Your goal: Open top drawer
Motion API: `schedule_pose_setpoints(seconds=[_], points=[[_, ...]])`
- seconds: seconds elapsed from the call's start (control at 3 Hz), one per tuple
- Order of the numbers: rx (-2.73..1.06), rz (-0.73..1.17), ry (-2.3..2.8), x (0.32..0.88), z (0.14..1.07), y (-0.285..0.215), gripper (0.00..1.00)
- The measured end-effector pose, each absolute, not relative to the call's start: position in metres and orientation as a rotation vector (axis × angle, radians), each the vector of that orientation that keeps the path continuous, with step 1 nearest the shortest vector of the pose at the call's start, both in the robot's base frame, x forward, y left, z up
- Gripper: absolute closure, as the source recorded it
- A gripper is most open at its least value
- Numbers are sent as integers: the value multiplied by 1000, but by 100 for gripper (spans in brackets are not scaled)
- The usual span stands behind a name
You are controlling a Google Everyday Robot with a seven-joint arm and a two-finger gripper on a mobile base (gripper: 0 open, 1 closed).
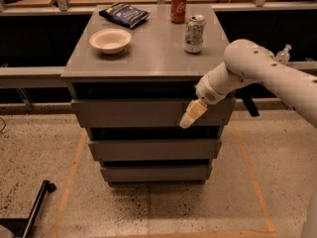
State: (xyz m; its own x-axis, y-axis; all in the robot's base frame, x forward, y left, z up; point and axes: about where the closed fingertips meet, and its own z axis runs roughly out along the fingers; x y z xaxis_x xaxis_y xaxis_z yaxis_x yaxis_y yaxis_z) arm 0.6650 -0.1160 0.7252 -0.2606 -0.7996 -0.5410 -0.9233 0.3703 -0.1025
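The top drawer point(129, 113) is the widest grey front, just under the cabinet top, with a dark gap above it. It juts slightly further out than the middle drawer point(148, 148) and the bottom drawer point(148, 172). My gripper point(192, 115), with cream-coloured fingers, lies against the right part of the top drawer's front, pointing down and left. My white arm reaches in from the right.
On the grey cabinet top point(148, 53) stand a white bowl point(110, 40), a dark snack bag point(124, 15), a red can point(178, 6) and a silver can point(194, 33). A black stand leg point(37, 205) lies on the floor at lower left. Orange tape lines run around the cabinet.
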Motion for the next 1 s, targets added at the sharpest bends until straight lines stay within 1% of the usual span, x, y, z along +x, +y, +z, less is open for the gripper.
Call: schedule_pose_setpoints(seconds=[1.0], points=[[-1484, 319, 2124, 665, 725, -116, 0]])
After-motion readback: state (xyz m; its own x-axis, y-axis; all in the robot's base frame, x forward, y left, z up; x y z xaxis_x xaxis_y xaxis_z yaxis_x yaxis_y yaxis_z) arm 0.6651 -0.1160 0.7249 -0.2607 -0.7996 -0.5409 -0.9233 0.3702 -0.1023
